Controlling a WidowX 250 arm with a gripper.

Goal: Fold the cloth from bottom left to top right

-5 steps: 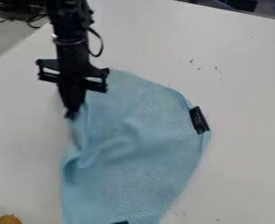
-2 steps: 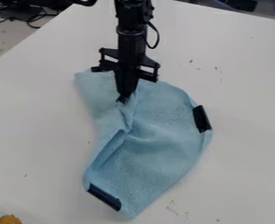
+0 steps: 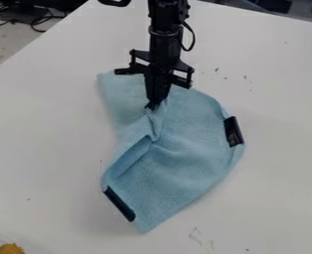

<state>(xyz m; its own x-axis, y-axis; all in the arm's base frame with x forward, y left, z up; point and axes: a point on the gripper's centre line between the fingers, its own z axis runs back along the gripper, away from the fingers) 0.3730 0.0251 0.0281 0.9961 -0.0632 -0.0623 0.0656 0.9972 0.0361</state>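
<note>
Where the blue woven cloth (image 3: 179, 154) puckers into soft ridges, the black pincer (image 3: 153, 105) clamps it.

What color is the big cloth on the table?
The cloth is light blue, and it shows best in the camera view.

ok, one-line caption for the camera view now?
Gripper pinching a fold of the light-blue cloth on a white table, the cloth partly creased.

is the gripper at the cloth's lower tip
No, the gripper is at the upper part of the cloth, well above its lower tip.
</note>
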